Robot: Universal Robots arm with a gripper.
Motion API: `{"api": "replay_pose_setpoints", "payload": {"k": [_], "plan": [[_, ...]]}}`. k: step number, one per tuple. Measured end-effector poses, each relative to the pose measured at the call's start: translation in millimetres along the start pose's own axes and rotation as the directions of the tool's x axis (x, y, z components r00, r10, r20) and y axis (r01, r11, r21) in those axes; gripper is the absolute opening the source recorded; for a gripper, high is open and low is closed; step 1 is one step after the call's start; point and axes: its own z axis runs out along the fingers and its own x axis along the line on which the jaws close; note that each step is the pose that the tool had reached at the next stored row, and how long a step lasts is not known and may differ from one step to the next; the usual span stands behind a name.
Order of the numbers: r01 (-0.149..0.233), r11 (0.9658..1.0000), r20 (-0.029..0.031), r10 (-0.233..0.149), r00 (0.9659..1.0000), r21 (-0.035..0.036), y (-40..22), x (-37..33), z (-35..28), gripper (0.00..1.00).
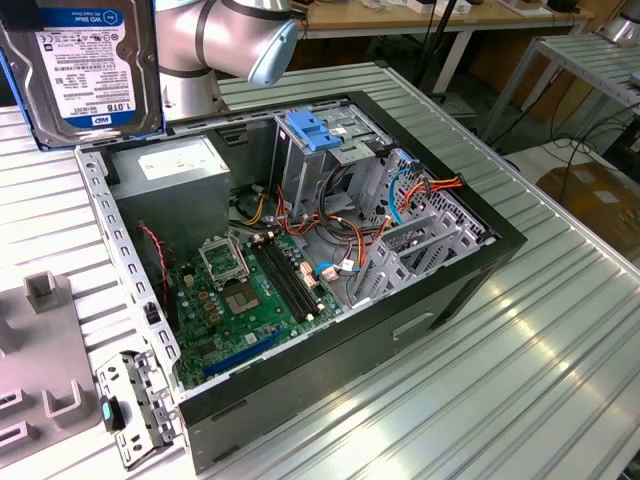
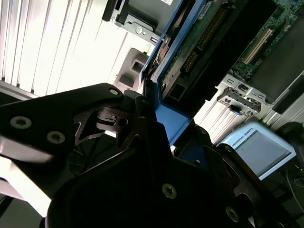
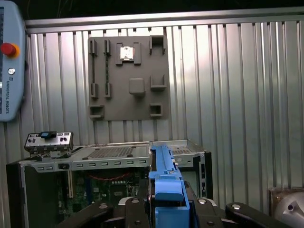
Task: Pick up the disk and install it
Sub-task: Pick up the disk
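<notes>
Nearest the wrist, one gripper (image 3: 166,205) has its black fingers closed narrowly onto the blue end tab of one disk (image 1: 85,60). The grip sits at the carrier's end, probably so that the drive body and both blue side rails stay free to slide into a bay. In the second wrist view the disk's circuit-board face shows beyond the fingers. In the exterior view its labelled face is held in the air at the exterior view's upper left, apart from everything below, beside one grey arm (image 1: 220,35).

Beneath lies one black computer case (image 1: 500,240), set on its side with the side panel off, which appears meant to give access from above. Inside are:
- one green motherboard (image 1: 235,300);
- one grey power supply (image 1: 175,165);
- one drive cage topped by one light-blue latch plate (image 1: 312,132).

The case rests on one ribbed aluminium table (image 1: 520,380). Farther off on the same surface lies one grey fixture plate (image 3: 128,78) with several recesses. At the edge of the first wrist view hangs one teach pendant (image 3: 9,61) with one red button.
</notes>
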Motion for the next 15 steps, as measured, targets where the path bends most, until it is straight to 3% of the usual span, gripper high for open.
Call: {"api": "replay_pose_setpoints", "payload": {"k": [15], "plan": [[0.000,1.0000,0.0000,0.000,1.0000,0.0000,-28.1,-0.3,0.3,0.37]]}}
